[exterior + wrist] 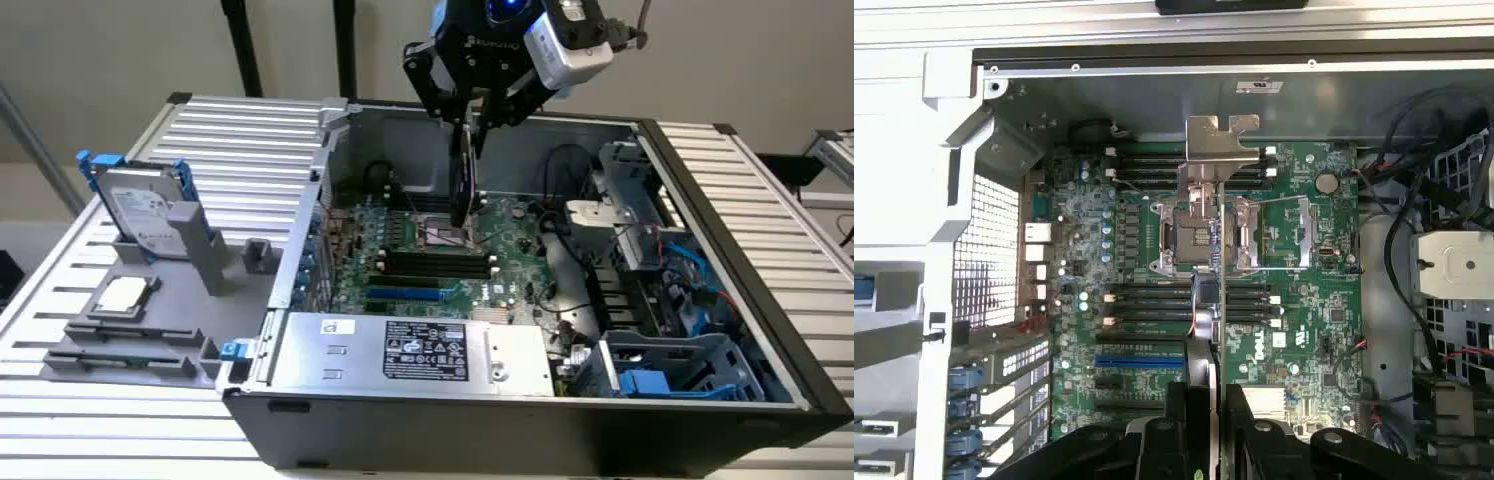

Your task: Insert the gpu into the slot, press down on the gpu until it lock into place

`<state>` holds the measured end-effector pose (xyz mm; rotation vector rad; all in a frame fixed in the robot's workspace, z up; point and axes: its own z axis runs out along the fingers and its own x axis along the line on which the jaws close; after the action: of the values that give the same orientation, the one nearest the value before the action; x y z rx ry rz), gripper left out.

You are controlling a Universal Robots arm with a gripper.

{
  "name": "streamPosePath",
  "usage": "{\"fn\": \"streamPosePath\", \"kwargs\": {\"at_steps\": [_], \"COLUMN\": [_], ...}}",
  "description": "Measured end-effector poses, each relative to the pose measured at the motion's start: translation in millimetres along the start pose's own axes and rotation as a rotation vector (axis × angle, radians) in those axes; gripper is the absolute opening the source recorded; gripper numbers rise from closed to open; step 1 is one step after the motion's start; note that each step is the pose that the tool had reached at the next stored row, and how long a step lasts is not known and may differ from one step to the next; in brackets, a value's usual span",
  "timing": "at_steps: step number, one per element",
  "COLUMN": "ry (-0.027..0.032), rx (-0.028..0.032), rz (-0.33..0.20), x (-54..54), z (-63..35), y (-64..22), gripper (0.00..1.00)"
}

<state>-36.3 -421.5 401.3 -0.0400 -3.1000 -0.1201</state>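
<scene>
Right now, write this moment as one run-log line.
end effector: shut on gpu | gpu: edge-down over motherboard, not inserted | slot: empty

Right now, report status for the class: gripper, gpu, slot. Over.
Gripper shut on gpu, card on edge above the board. Slot empty, gpu not seated. Nothing lying on the slot.

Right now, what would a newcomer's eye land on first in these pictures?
The open computer case with its green motherboard sits in the middle of the exterior view. Above it, the claw is shut on the gpu, which hangs edge-on over a processor socket, not in the bright-blue slot. On the exterior view's left, a hard drive stands upright beside the case.
</scene>
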Motion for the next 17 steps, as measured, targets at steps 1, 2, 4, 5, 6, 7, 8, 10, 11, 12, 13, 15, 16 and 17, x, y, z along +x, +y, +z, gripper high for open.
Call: {"fn": "streamPosePath", "kwargs": {"at_steps": [1, 2, 4, 5, 6, 7, 8, 10, 11, 12, 13, 15, 16, 17], "ry": [0.0, 0.0, 0.0, 0.0, 0.0, 0.0, 0.0, 0.0, 0.0, 0.0, 0.0, 0.001, 0.0024, 0.0037], "rx": [0.0, 0.0001, 0.0, 0.0001, 0.0001, 0.0001, 0.0001, 0.0001, 0.0001, 0.0001, 0.0003, 0.0008, 0.0015, 0.0022], "rz": [0.0, 0.0, 0.0, 0.0, 0.0, 0.0, 0.0, 0.0, 0.0, 0.0, 0.0, -0.014, -0.032, -0.05], "x": [0.0, 0.0, 0.0, 0.0, 0.0, 0.0, 0.0, 0.0, 0.0, 0.0, 0.0, 0.0, 0.0, 0.0], "z": [0.0, 0.0, 0.0, 0.0, 0.0, 0.0, 0.0, 0.0, 0.0, 0.0, 0.1, 0.5, 0.7, 0.9], "y": [0.0, 0.0, 0.0, 0.0, 0.0, 0.0, 0.0, 0.0, 0.0, 0.0, 0.3, 0.7, 0.6, 0.6], "gripper": [0.26, 0.26, 0.26, 0.26, 0.26, 0.26, 0.26, 0.26, 0.26, 0.26, 0.26, 0.26, 0.26, 0.26]}}
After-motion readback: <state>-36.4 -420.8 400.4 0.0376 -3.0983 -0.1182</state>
